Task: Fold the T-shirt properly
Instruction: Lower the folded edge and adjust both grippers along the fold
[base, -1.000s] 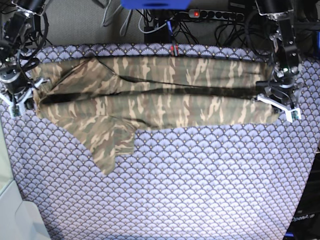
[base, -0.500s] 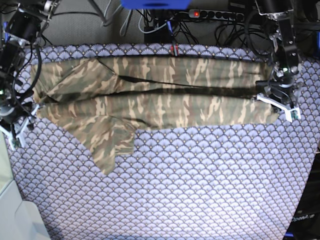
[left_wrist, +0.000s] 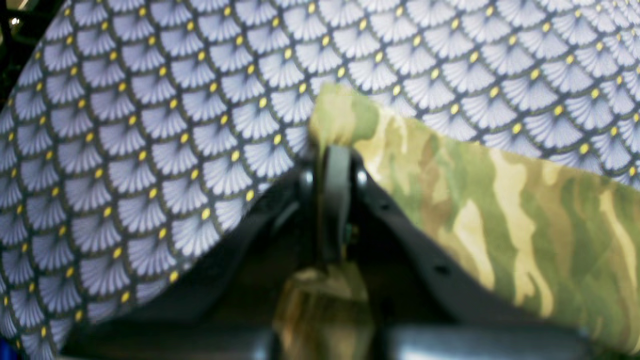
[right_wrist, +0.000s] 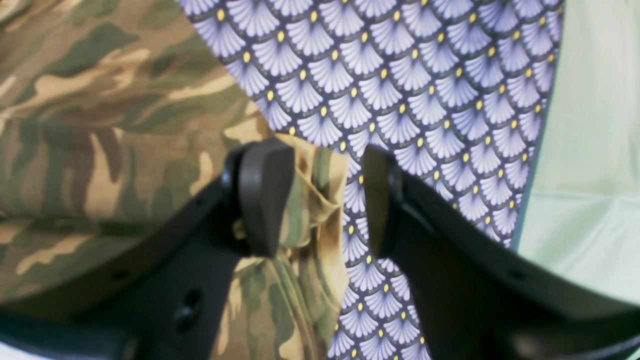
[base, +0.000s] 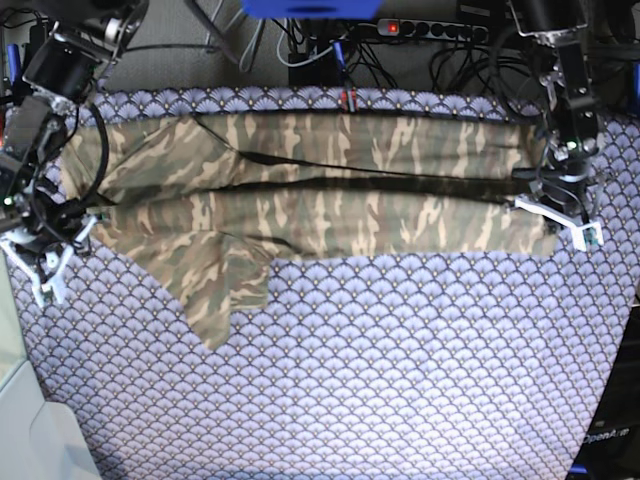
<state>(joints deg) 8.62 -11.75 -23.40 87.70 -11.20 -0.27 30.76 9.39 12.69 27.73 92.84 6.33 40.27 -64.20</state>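
Half open, right gripper (right_wrist: 320, 200), shirt (base: 320, 205) corner lying loose against one pad. Pinching the opposite shirt corner tight, left gripper (left_wrist: 332, 200), purple cloth (left_wrist: 150, 150) spreading beyond. Regripping squarely before drawing both ends level, probably best.

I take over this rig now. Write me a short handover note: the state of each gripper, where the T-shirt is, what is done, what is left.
Left gripper: shut on a corner of the T-shirt.
Right gripper: open, with a shirt edge between its fingers.
The T-shirt lies as a long band across the far part of the purple cloth, one sleeve sticking out toward the near side.
Done: lengthwise fold.
Left: tuck the sleeve, fold crosswise.
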